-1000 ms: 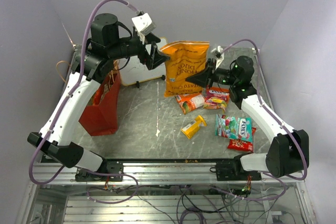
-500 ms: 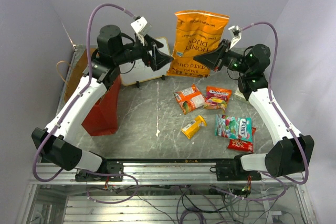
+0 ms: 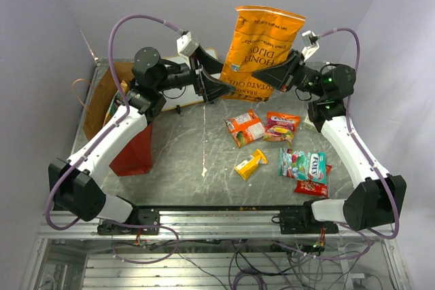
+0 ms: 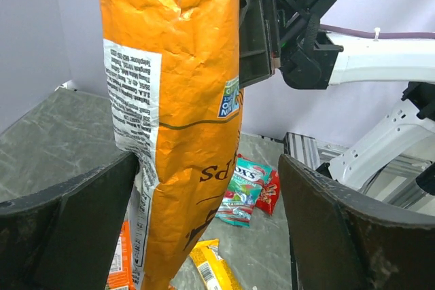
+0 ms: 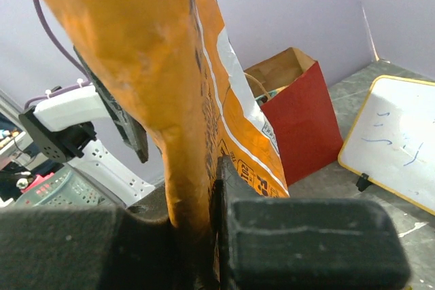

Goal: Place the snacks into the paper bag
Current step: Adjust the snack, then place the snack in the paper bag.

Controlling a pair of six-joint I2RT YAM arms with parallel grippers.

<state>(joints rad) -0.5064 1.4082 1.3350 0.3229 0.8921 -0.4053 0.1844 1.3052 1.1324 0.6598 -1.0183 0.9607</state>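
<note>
While the yellow pack [image 3: 250, 164], the teal-white candy bag [image 3: 302, 165] and the red pack [image 3: 312, 186] are lying on the near right of the tabletop [image 3: 183, 161], the paper bag [image 3: 132, 147] is standing open at the left. Farther back, the right tool [image 3: 272, 78] is clenching the orange chip bag [image 3: 262, 39] and holding it aloft. The left tool [image 3: 228, 79] is gaping wide, its jaws standing on either side of that bag's lower part.
</note>
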